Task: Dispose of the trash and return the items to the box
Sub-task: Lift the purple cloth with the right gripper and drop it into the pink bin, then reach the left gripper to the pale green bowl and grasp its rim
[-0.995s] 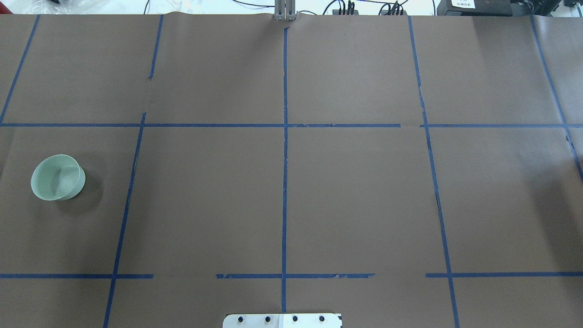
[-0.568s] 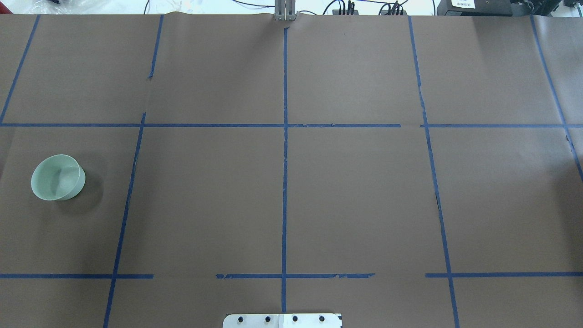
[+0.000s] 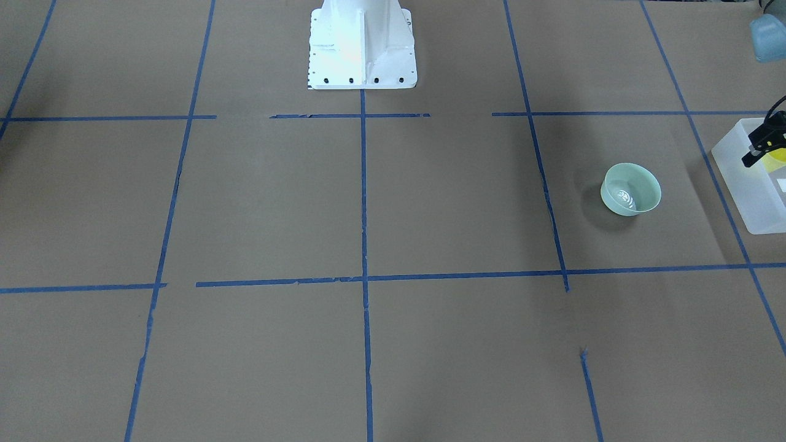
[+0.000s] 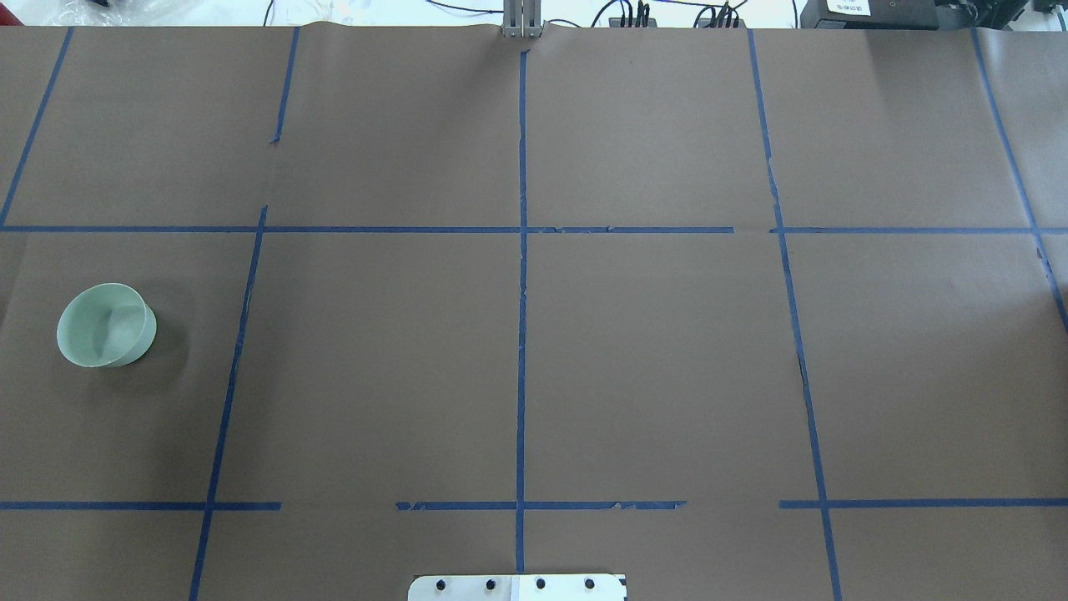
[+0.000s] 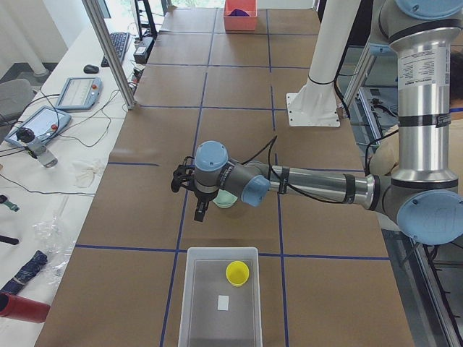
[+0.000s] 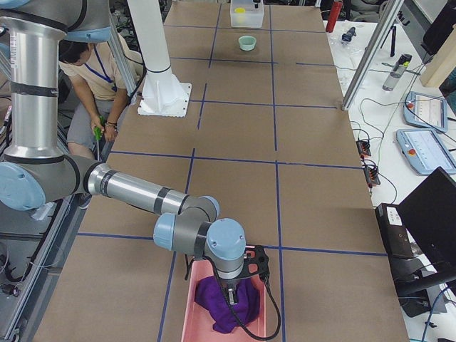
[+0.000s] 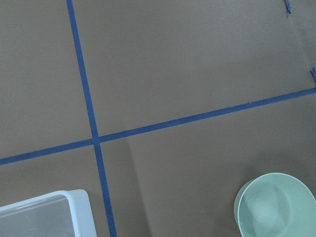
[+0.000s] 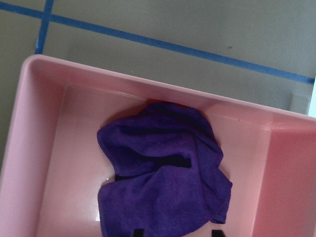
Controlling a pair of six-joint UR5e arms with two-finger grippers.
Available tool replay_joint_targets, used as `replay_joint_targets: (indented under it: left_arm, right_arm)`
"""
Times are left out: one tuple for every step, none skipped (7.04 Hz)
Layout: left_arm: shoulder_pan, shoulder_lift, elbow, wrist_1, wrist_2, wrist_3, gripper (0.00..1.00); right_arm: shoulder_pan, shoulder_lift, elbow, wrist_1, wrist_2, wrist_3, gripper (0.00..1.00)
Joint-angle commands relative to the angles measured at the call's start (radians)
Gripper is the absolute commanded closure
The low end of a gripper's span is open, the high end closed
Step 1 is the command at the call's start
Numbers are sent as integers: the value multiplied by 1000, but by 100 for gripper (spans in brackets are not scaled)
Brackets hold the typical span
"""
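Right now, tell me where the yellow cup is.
In the exterior left view, the yellow cup sits inside the white bin at the table's end on the robot's left, near the white label.

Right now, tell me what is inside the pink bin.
A crumpled purple cloth lies in the pink bin. Whatever is beneath the cloth is covered.

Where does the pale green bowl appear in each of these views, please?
Front-facing: the bowl sits right of centre.
Overhead: near the left edge.
Exterior left: centre, partly behind the near arm, here.
Exterior right: far top.
Left wrist: bottom right corner.
Right wrist: not in it.
Landmark: the frosted bin beside it, absent overhead.
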Motion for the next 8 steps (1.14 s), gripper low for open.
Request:
replay_joint_targets:
  left_arm:
    - [162,13,4,-88,33,-219,0]
    - [201,15,17,-109,38,-276,1]
    - [229,15,24,-132,70,-334,1]
    - [285,13,54,-148,81,-342,1]
    - [339,1,80,-152,125,-343,1]
    - [356,1,97,-180,134,-343,1]
    - [361,1,154,-265,134,-343,2]
    - [370,-1,194,-334,136,-347,14]
  right_arm:
    - [-14,-23,118,-9,155,187,0]
    - [-64,-52,220,-15,159,275,0]
    - [-124,-93,340,-32,163,415,0]
    - [-150,-125,388,-32,174,449,0]
    - [-159,-127,392,-32,197,450,0]
    - [-173,-127,392,-32,197,450,0]
    - [-179,-127,392,-31,197,450,0]
    - [-182,-127,393,-31,197,450,0]
